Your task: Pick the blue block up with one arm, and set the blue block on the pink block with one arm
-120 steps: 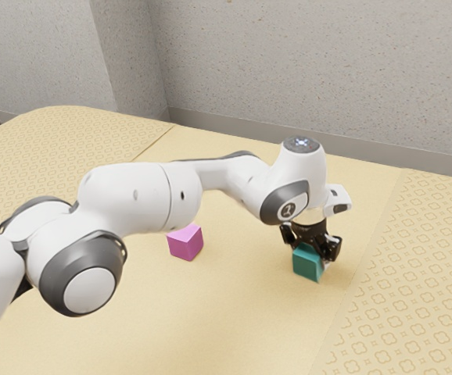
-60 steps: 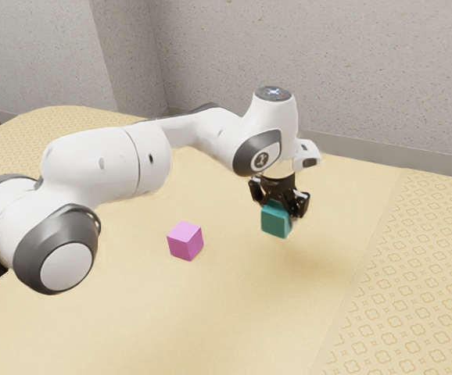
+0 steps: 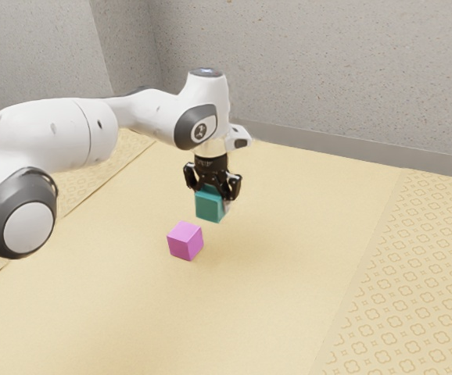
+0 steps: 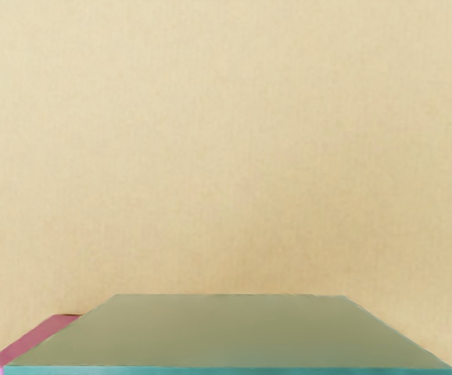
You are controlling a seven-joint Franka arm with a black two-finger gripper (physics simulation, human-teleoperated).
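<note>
Hand (image 3: 211, 192) holds the blue block (image 3: 209, 206) (looks more teal), w/ both black fingers (image 3: 234, 187) pressed on opposite sides of its upper part. Hand points straight down. The block is in the air, clear of the bench (image 3: 273, 305), approx. level. Pink block (image 3: 185, 240) rests on the bench, lower & slightly toward the exterior view's left of the blue one. The two are apart, w/ a gap visible btwn them. From this angle blue doesn't look squarely over pink.

Wrist view: blue block (image 4: 226, 332) sits right under the hand, its flat top face showing. A thin sliver of pink block (image 4: 30, 348) pokes out past one corner, w/ plain tan bench (image 4: 226, 141) past both.

Arm (image 3: 93, 141) is white w/ grey joint caps & comes in from the exterior view's left. A small light mark (image 3: 201, 129) on the grey cap nearest the hand is too small to read. Patterned strip (image 3: 414, 289) runs along the bench at the exterior view's right. Grey wall (image 3: 328, 62) behind, w/ skirting (image 3: 351, 144) at its foot.
</note>
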